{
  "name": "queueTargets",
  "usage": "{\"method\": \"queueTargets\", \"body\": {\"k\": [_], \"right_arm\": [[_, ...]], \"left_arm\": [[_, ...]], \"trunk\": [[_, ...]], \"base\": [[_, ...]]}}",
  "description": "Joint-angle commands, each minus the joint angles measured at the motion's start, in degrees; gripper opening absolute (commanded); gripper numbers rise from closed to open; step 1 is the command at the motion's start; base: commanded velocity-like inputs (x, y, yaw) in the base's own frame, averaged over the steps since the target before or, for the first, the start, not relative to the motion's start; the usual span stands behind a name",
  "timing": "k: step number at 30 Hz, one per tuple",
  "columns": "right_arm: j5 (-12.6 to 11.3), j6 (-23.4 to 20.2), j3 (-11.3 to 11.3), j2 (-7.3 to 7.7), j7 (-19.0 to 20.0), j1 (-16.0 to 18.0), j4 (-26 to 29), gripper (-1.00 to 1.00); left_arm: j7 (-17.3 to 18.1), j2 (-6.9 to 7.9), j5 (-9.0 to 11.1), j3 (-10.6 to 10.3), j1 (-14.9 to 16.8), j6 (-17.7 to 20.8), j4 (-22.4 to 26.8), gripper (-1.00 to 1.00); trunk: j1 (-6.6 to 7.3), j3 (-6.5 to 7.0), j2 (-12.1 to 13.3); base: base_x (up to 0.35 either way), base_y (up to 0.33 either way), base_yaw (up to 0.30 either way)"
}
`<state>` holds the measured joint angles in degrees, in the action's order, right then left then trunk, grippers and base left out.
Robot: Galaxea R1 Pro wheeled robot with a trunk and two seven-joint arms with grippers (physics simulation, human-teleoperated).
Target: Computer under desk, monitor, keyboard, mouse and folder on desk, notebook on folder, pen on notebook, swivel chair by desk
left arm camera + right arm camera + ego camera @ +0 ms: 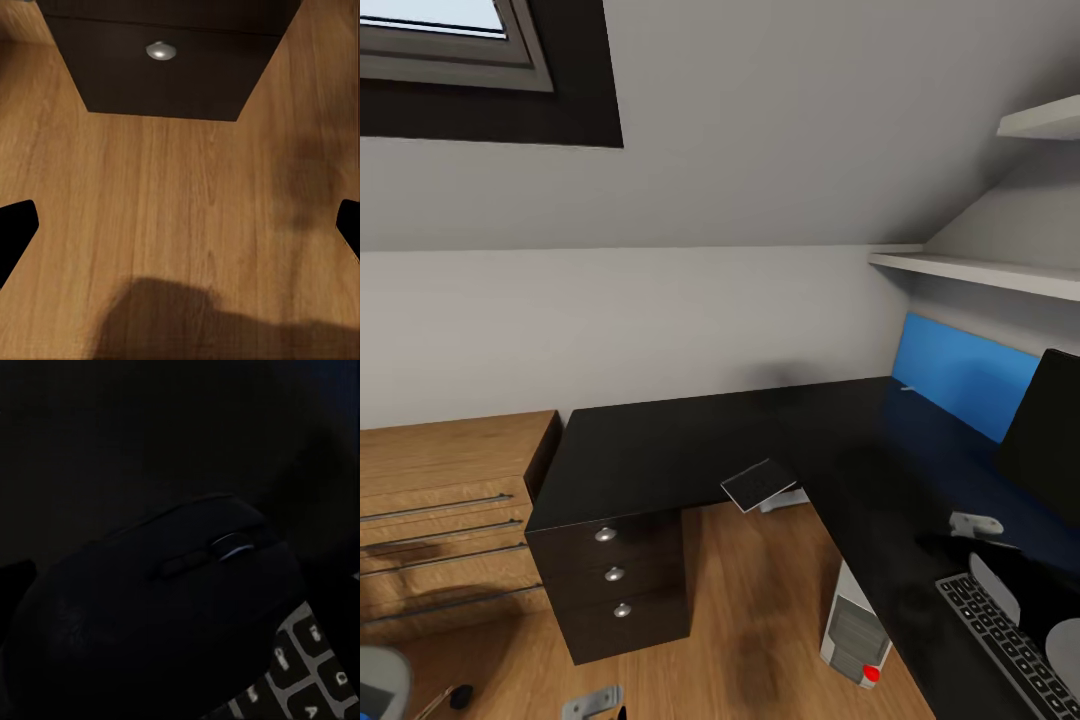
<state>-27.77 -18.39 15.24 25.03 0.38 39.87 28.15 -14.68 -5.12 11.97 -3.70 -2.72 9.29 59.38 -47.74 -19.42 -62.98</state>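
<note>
At the head view's left edge stands a wooden dresser (440, 500); the left hand (180, 225), fingers spread, hangs over bare floor (172, 195) before the drawer unit (615, 575). Mid-frame, the notebook (760, 484) overhangs the worktop (660, 450) at its inner corner, with the computer (853, 625) beneath. At lower right lies the keyboard (1000, 640) below the monitor (1050, 440). The right wrist view shows the mouse (157, 607) close up against the keyboard; whether the right hand grips it I cannot tell. Set it down flat just beside the keys, not on them.
</note>
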Motion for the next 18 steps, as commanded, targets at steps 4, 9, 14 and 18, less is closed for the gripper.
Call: {"method": "queueTargets", "body": {"k": [4,9,14,18], "right_arm": [[1.8,1.5,0.2,0.10,0.8,0.1,-1.7,-1.00],[2.4,1.9,0.2,0.07,1.0,0.1,-1.8,-1.00],[2.5,1.9,0.2,0.02,0.9,0.1,-1.6,-1.00],[2.8,1.7,0.3,0.04,0.6,0.1,-1.6,-1.00]], "left_arm": [[-0.3,0.02,0.5,-0.2,0.0,-1.4,0.1,1.00],[-0.3,0.02,0.5,-0.2,0.0,-1.9,0.1,1.00],[-0.3,0.02,0.5,-0.2,0.0,-2.0,0.1,1.00],[-0.2,0.02,0.5,-0.1,0.0,-2.0,0.1,1.00]], "trunk": [[-0.01,-0.06,0.0],[-0.01,-0.06,0.0],[-0.01,-0.06,0.0],[-0.01,-0.06,0.0]], "base": [[0.000,0.000,0.000],[0.109,0.000,0.000],[0.249,0.000,0.000],[0.077,0.000,0.000]]}}
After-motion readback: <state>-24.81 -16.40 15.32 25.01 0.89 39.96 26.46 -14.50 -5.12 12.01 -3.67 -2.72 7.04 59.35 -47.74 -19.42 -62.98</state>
